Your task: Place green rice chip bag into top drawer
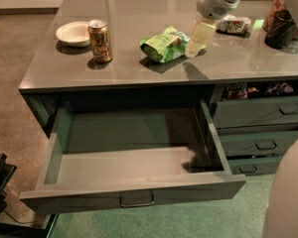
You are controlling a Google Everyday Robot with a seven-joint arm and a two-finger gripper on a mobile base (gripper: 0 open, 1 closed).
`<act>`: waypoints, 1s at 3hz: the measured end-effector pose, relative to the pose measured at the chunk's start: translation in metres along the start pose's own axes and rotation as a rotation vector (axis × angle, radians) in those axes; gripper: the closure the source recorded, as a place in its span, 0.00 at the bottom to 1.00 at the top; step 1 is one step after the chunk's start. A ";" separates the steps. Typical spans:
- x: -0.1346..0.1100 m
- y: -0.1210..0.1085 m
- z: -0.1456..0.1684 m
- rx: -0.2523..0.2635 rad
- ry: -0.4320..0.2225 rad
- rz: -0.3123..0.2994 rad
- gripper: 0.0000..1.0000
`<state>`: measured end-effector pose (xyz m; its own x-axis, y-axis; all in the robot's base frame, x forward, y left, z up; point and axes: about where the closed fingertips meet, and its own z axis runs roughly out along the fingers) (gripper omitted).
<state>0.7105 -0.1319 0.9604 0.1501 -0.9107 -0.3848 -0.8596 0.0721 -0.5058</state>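
Observation:
The green rice chip bag [166, 44] lies crumpled on the grey counter [139, 68], near its middle. My gripper [195, 42] hangs from the white arm at the upper right and sits just right of the bag, its pale fingers [198, 37] at the bag's right edge. The top drawer [134, 198] is pulled fully open below the counter's front edge. Its inside shows only bare floor. A small metal handle [136, 201] sits centred on its front.
A gold soda can [100, 40] and a white bowl [73, 32] stand on the counter's left. A dark-and-white packet [233, 24] and a dark container [280, 29] sit at the back right. Narrower stacked drawers [260, 128] are on the right, all closed, with snacks in an open slot above them.

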 end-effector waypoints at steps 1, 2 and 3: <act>0.001 0.001 0.008 -0.013 -0.005 -0.020 0.00; -0.004 -0.002 0.027 -0.046 -0.050 -0.064 0.00; -0.008 -0.005 0.047 -0.072 -0.110 -0.084 0.00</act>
<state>0.7367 -0.1064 0.9301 0.2724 -0.8620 -0.4275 -0.8739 -0.0358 -0.4847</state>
